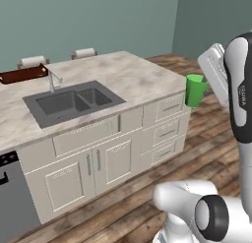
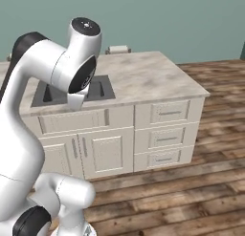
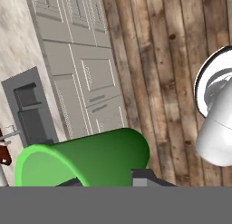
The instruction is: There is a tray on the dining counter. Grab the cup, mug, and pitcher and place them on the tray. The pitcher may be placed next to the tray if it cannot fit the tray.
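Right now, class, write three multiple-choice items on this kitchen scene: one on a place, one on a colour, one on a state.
1. Where is the tray?
A. far end of the dining counter
B. in the sink
C. on the floor

2. What colour is the cup?
A. navy
B. bright green
C. white

3. How is the cup right now?
A. standing on the tray
B. lying in the sink
C. held in the gripper off the counter's end

Answers:
A, it lies behind the faucet.
B, green in both views.
C, the jaws are closed on it above the floor.
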